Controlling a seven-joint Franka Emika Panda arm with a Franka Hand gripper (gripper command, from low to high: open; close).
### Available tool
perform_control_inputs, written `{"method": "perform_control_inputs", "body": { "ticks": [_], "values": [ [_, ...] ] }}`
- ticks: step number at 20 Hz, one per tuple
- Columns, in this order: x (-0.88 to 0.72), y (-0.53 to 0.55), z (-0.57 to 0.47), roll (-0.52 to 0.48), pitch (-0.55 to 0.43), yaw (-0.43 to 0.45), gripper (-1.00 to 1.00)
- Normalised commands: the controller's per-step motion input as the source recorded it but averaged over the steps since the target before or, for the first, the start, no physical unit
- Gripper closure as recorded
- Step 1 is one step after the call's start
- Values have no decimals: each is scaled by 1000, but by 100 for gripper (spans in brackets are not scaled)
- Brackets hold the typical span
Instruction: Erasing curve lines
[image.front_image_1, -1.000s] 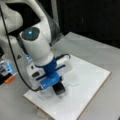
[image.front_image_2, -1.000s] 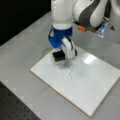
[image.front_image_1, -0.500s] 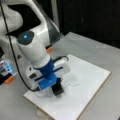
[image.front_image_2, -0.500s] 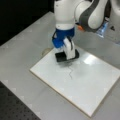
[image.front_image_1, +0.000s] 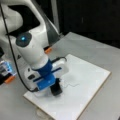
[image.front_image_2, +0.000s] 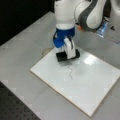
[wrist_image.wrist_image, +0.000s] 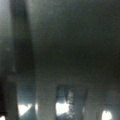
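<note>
A white board (image.front_image_1: 92, 80) (image.front_image_2: 95, 85) lies flat on the grey table. The curve line (image.front_image_1: 70, 84) (image.front_image_2: 70, 71) is a thin dark squiggle near the board's middle. My gripper (image.front_image_1: 56, 88) (image.front_image_2: 67, 53) points down, shut on a black eraser block (image.front_image_1: 57, 90) (image.front_image_2: 61, 56). The block rests on the board at one end of the squiggle, which runs away from it. A white finger (image.front_image_2: 70, 48) covers the block's front. The wrist view is dark, with nothing of the board recognisable.
The arm's base and a blue-lit box (image.front_image_1: 6, 68) stand at a front view's left. Orange pieces (image.front_image_1: 48, 50) sit on the arm and its base. A dark perforated surface (image.front_image_2: 15, 107) borders the table at a front view's bottom left.
The gripper with the eraser block has slid a little along the board away from the squiggle. The squiggle looks unchanged.
</note>
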Motion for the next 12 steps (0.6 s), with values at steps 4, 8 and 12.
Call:
{"method": "perform_control_inputs", "body": {
  "ticks": [4,8,12],
  "values": [
    [-113,31,-92,-1,19,-4,100],
    [-34,43,-137,59,14,8,100],
    [21,47,-161,66,-7,-7,100]
  ]
}}
